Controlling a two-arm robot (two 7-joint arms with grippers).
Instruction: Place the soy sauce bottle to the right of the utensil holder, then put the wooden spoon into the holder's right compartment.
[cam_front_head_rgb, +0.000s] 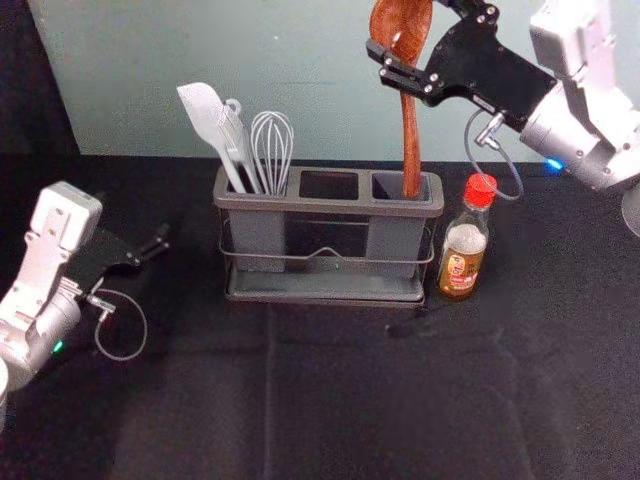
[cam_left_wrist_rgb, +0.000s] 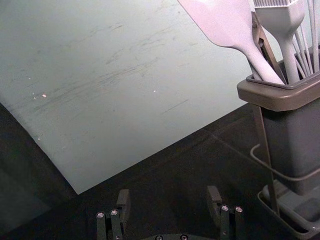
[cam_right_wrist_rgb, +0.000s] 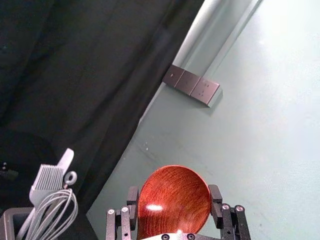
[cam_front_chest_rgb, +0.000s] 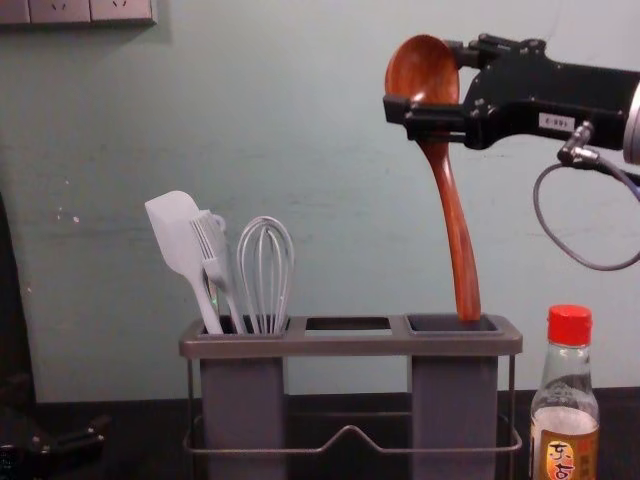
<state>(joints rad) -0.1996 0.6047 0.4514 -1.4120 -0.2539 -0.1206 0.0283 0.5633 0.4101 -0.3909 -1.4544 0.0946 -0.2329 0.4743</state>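
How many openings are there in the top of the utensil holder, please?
3: the left opening, with the spatula and the whisk; the middle opening, without utensils; and the right opening, where the wooden spoon has its lower end. None seems hidden.

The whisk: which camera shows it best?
The chest view: the whisk appears large and side-on, its wire loops uncut above the holder. The head view shows the loops whole but smaller, from above; the right wrist view, loops near its edge; the left wrist view, a few cropped wires.
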